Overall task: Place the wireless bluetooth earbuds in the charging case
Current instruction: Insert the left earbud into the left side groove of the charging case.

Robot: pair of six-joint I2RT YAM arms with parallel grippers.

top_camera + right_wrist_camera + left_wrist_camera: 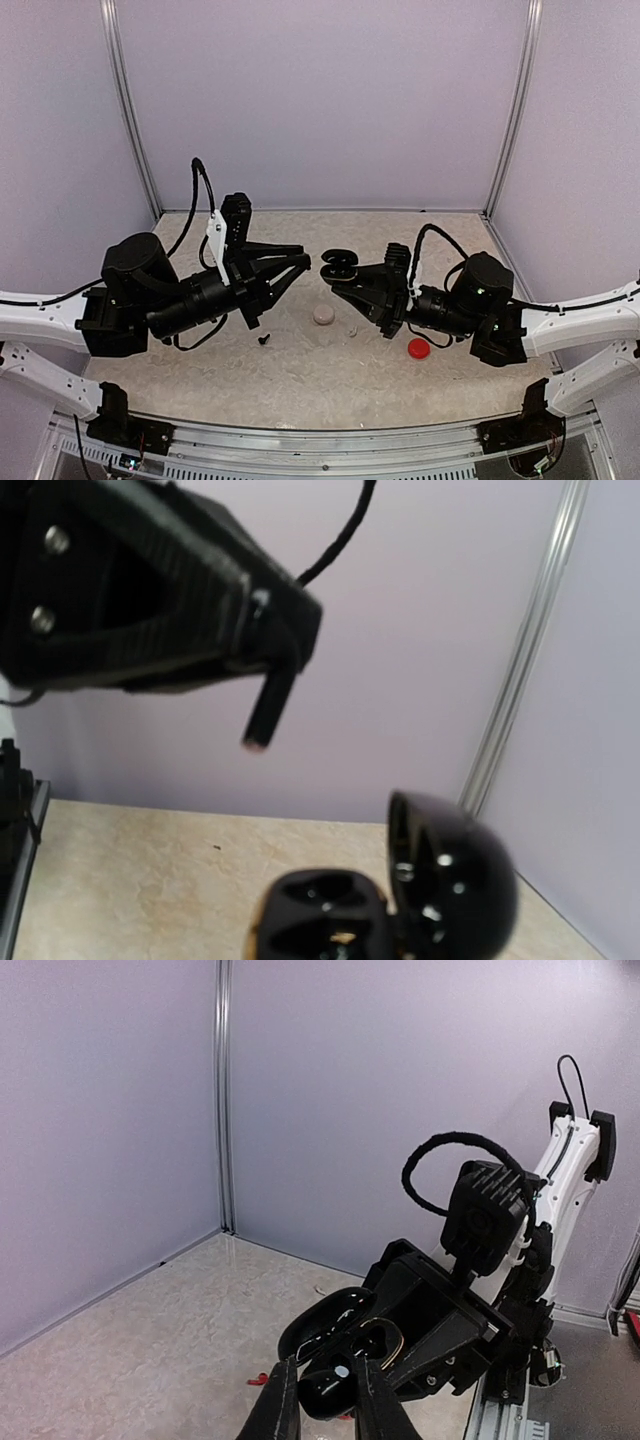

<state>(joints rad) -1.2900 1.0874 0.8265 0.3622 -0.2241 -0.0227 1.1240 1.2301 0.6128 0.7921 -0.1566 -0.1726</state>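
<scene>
A: Left tool [303, 258]?

B: Clamped on a black earbud [265, 715]. The bud is pinched by its head; the stem hangs down below the fingertips, pale at its end.

A: Right tool [345, 282]?

B: Closed on a black case [325, 920], held off the worktop [300, 385]. The lid is swung open and stands up at the right of the base in the right wrist view. Two sockets are seen in the base; what is in them cannot be told, as the view is blurred.

A: Held earbud relative to the case?

B: Above it and to one side, apart from it. No contact is seen. From above, a small gap is noted between the left fingertips and the case, with both tools raised near mid-worktop and pointed at each other.

A: Other earbuds?

B: A loose black earbud [265, 339] is noted lying on the worktop below the left tool. A whitish earbud [352, 330] lies below the right tool, just beside a whitish case [323, 314].

A: Anything else on the worktop?

B: A red case [418, 348], shut, is seen near the right arm, well apart from the whitish case.
</scene>
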